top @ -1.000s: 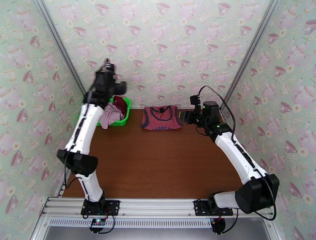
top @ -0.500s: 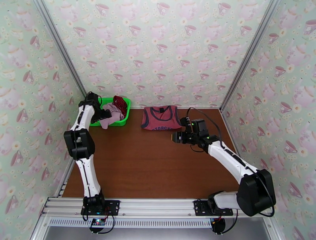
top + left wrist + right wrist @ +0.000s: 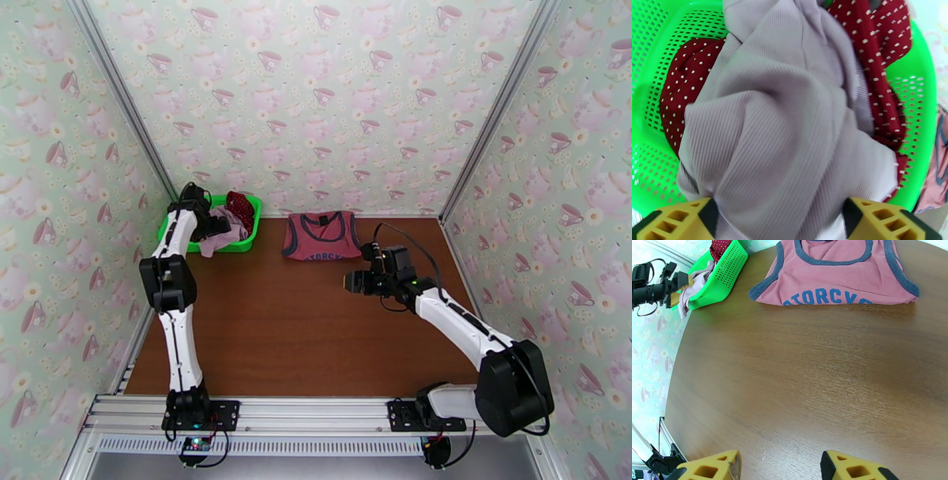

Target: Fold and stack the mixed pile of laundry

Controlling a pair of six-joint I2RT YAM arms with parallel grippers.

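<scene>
Mauve-pink piece [image 3: 790, 130] overlies dotted cloth [image 3: 877, 51] in basket [image 3: 655, 39], left claw [image 3: 779, 207] spread astride it; right claw [image 3: 781, 463] open, empty.

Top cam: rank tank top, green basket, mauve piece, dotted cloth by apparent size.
1. tank top and green basket: about alike. The basket is partly hidden by the left arm, so these two are unranked.
2. mauve piece
3. dotted cloth, partly buried

The mesh basket [image 3: 241, 245] sits at the table's [image 3: 300, 331] eleven o'clock, the dotted cloth [image 3: 242, 207] in it under the ribbed garment [image 3: 220, 237] that spills over its near rim, and the tank top [image 3: 322, 235] lies flat at the basket's three o'clock.
</scene>
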